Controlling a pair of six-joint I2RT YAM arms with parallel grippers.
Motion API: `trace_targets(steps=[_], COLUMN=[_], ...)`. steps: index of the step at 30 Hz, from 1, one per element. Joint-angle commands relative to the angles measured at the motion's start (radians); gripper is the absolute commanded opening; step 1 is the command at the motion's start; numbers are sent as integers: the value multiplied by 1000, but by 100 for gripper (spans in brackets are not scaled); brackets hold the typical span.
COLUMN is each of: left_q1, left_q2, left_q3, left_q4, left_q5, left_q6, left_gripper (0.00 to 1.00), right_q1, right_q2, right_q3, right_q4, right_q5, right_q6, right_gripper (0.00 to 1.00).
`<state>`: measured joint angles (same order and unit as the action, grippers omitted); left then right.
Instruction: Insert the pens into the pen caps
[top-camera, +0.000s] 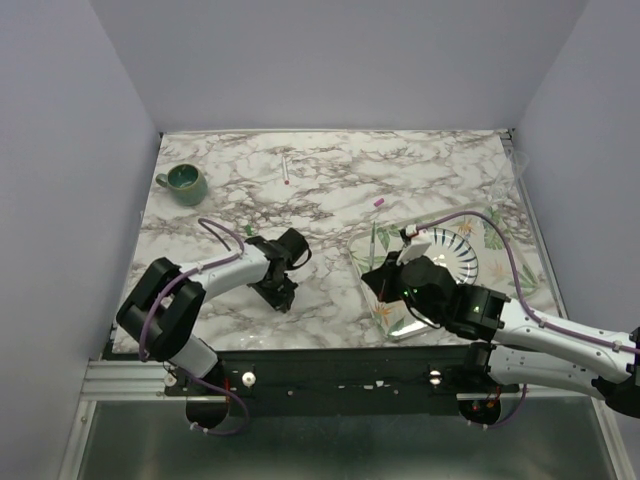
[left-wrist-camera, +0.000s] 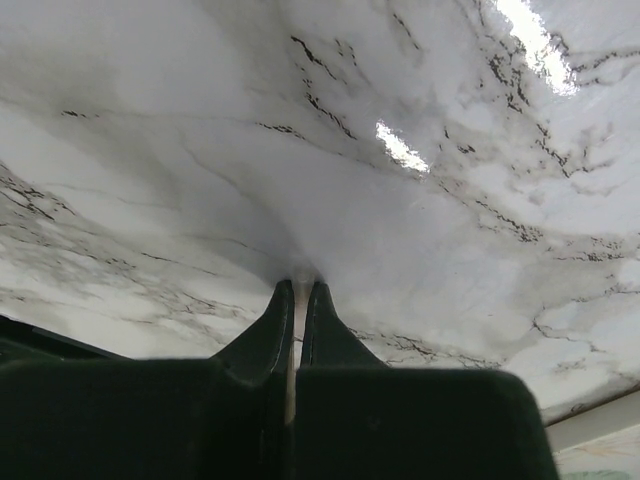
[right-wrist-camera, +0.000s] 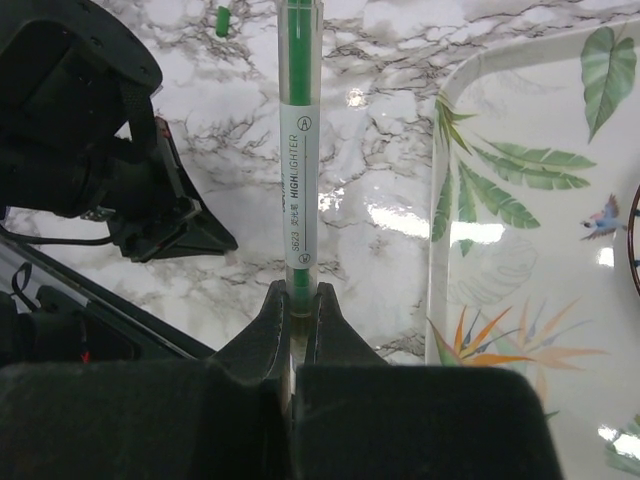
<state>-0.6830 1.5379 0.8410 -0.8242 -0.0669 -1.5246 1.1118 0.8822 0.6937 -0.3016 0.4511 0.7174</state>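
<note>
My right gripper (right-wrist-camera: 301, 295) is shut on the near end of a green highlighter pen (right-wrist-camera: 299, 150), which points away over the marble table beside the tray; both show in the top view, gripper (top-camera: 372, 272) and pen (top-camera: 373, 242). A green cap (right-wrist-camera: 221, 20) lies well to the left of the pen, also in the top view (top-camera: 247, 231). A pink cap (top-camera: 381, 202) lies mid-table. A white pen with a red end (top-camera: 286, 168) lies at the back. My left gripper (left-wrist-camera: 298, 290) is pressed tips-down to the table, jaws closed; it also shows in the top view (top-camera: 281, 294).
A floral tray (right-wrist-camera: 440, 250) lies right of the green pen, holding a striped plate (top-camera: 455, 255). A green mug (top-camera: 183, 180) stands at the back left. In the right wrist view, the left arm's black gripper (right-wrist-camera: 150, 200) is just left of the green pen.
</note>
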Motion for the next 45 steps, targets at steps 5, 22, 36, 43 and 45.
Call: trace_targets(steps=[5, 22, 36, 43, 45], left_q1=[-30, -24, -24, -23, -23], left_q2=[-256, -933, -927, -933, -944], left_q3=[15, -95, -129, -148, -151], left_q4=[172, 700, 789, 813, 809], left_q5=[-112, 5, 208, 268, 260], left_q6=[110, 573, 566, 538, 538], left_gripper=[0, 0, 0, 0, 0], right_q1=[5, 37, 63, 65, 63], right_q2=[-28, 49, 110, 129, 127], right_q3=[-77, -149, -74, -62, -66], right_q4=[193, 642, 590, 575, 575], right_q5=[-312, -785, -763, -753, -750], right_q6=[-143, -107, -128, -124, -122], right_gripper=[1, 1, 1, 1, 1])
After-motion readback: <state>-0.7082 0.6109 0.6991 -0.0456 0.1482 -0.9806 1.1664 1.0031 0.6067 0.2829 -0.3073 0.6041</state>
